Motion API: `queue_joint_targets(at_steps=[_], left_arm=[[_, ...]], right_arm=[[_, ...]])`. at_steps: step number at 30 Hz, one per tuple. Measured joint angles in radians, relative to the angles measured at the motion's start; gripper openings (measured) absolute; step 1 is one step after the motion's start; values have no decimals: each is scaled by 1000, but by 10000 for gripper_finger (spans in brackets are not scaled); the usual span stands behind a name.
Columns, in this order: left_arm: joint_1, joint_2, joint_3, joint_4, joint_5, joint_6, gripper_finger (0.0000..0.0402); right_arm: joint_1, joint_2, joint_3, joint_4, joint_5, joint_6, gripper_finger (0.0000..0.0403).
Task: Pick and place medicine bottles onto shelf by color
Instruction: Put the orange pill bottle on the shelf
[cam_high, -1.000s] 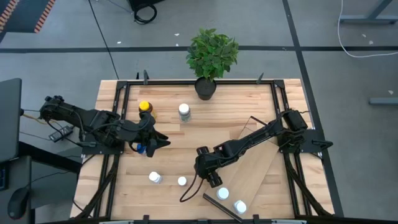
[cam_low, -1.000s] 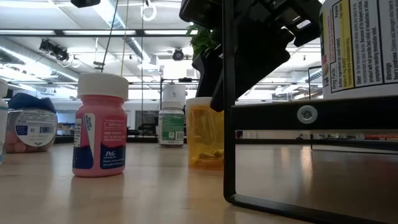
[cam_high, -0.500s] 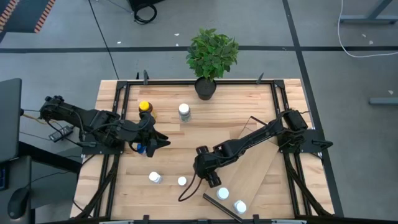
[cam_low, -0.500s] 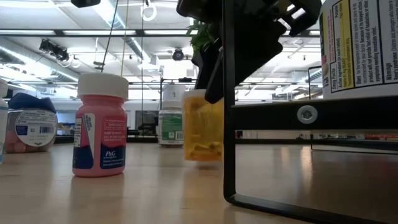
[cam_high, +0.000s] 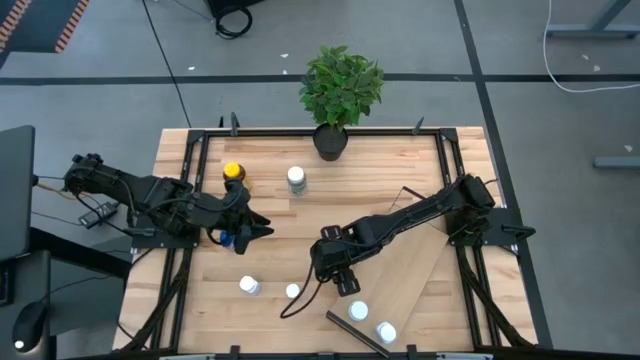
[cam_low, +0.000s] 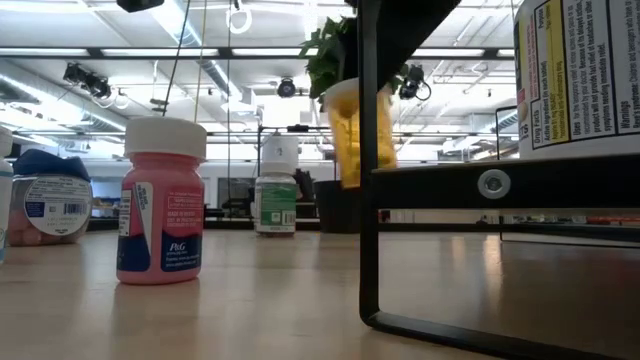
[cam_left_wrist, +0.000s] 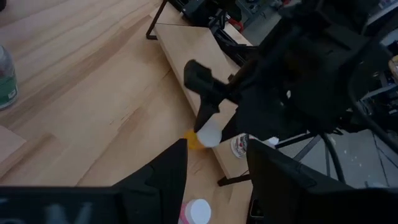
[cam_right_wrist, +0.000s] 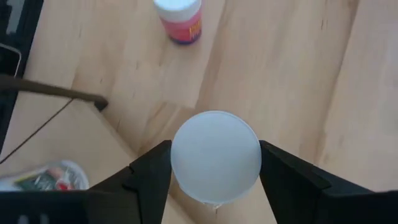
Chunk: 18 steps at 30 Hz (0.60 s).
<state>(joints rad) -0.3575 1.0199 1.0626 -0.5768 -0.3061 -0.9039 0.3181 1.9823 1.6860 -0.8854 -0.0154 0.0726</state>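
**Yellow bottle lifted clear**

Since a second ago we have raised the yellow bottle (cam_low: 362, 135) off the tabletop; it now hangs in the air. Our right gripper (cam_right_wrist: 215, 163) is clamped on its white cap, near the tabletop's middle, just beside the shelf (cam_high: 405, 275). A pink bottle (cam_low: 160, 202) stands toward the front edge. Our left gripper (cam_high: 248, 228) waits near the left edge, fingers apart, holding nothing.

Two bottles (cam_high: 371, 322) stand on the shelf (cam_high: 405, 275), right of table centre.
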Motion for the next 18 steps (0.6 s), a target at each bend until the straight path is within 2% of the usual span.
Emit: queue_joint_targets(at_steps=[5,10,18], left_arm=[[0,0,0,0,0,2,172],[0,0,0,1,0,18,172],[0,0,0,3,1,75,172]], right_arm=[[-15,-4,52,-97,0,64,229],[-30,-36,49,-104,9,236,229],[-1,-103,49,-183,146,493,229]])
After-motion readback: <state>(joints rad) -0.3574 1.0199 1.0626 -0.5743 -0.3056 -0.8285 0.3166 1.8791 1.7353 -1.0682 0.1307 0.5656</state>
